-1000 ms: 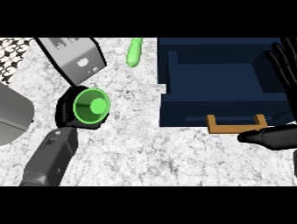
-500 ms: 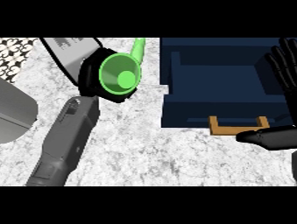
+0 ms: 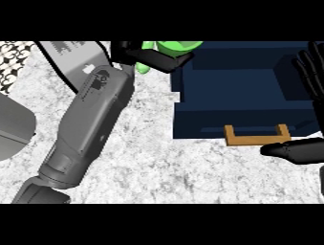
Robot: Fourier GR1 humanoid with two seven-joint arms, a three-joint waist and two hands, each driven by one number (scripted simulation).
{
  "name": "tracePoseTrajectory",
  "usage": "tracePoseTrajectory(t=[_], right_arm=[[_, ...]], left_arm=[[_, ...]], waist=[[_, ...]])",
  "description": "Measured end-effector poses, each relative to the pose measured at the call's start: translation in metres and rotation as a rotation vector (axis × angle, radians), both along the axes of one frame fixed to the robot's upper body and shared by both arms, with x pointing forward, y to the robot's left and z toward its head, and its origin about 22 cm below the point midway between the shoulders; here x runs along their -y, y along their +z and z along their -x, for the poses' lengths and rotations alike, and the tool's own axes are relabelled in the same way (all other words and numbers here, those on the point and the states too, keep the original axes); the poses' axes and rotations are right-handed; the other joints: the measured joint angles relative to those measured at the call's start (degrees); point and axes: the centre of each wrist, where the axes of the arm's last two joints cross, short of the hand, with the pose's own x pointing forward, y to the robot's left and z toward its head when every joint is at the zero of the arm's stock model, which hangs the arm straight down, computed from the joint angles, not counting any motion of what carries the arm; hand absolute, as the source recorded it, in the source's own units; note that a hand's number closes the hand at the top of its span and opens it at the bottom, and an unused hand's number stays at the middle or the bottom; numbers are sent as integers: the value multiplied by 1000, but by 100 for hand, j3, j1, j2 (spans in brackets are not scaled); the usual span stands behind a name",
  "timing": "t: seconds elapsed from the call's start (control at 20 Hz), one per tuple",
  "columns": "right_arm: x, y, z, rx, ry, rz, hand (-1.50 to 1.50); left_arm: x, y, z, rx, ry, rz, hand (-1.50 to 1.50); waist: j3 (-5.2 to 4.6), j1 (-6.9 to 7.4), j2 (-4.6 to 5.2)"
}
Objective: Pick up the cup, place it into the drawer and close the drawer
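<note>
Even, flat light; no glare; faint shading beside drawer [image 3: 242, 91]; no blur.

The left hand [image 3: 150, 56] is reaching toward 12 o'clock at the end of a long grey forearm, its fingers curling round the green cup [image 3: 173, 47]. The right hand [image 3: 318, 100] is resting open at 3 o'clock, fingers up, thumb pointing toward 9 o'clock.

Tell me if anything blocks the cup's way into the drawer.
Nothing visible does. The left robot hand holds the cup at the open drawer's left edge, and the drawer's inside shows bare. The right robot hand rests open at its right side.
</note>
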Motion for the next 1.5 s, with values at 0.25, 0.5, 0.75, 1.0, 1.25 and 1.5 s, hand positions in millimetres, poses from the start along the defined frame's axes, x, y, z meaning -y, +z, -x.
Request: tracePoseTrajectory(t=[0.25,0.5,0.75,1.0,1.25,1.5], right_arm=[[-1,-2,-9,8,11,4,-150],[-5,3,-14,20,32,-3,-150],[-10,9,-17,27,65,-3,-150],[-20,11,-21,42,108,-3,-150],[-28,17,-27,54,148,-2,-150],[-40,20,-31,48,269,-16,150]], left_arm=[[35,31,-6,-79,29,-72,150],[52,30,-10,-171,79,-159,150],[55,13,-12,-258,92,-253,150],[52,-7,-11,-328,61,-362,150],[50,-22,-8,-349,39,-402,-150],[46,-34,-5,-352,12,-296,-150]], waist=[[2,-101,43],[5,-278,92],[6,-507,144],[10,-736,214],[8,-923,264],[3,-1043,303]])
